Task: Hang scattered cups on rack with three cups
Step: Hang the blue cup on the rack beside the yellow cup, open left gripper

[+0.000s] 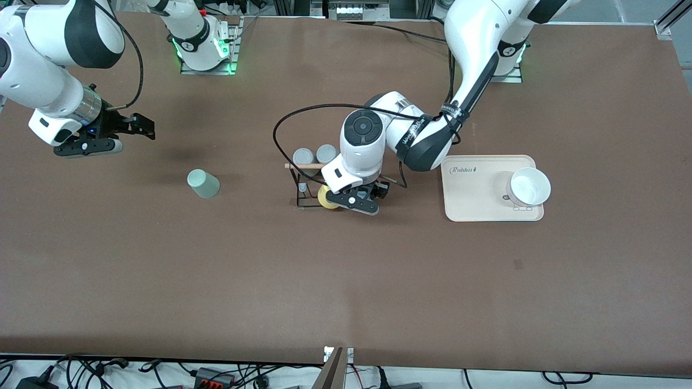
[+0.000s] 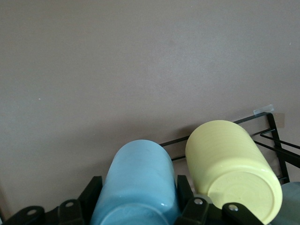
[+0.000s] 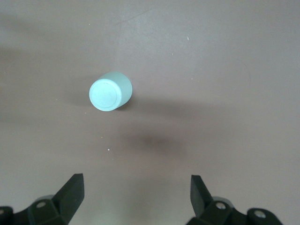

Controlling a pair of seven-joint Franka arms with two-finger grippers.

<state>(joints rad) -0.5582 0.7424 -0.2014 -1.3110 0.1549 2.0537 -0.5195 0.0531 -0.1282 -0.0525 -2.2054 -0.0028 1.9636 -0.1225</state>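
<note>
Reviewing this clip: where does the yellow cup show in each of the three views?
Front view: yellow cup on the rack, partly hidden by the left gripper.
Left wrist view: yellow cup beside the light blue cup held in the gripper.
Right wrist view: not in it.
Shared landmark: the rack's black wire.

Blue cup [image 2: 138, 185] apparently hidden beneath arm.

White bowl [image 1: 531, 186] on beige tray [image 1: 476, 194], toward the left arm's end of the brown tabletop [image 1: 346, 281].

Robot lab: bench-mounted arms [image 1: 476, 48], cables [image 1: 216, 373].
</note>
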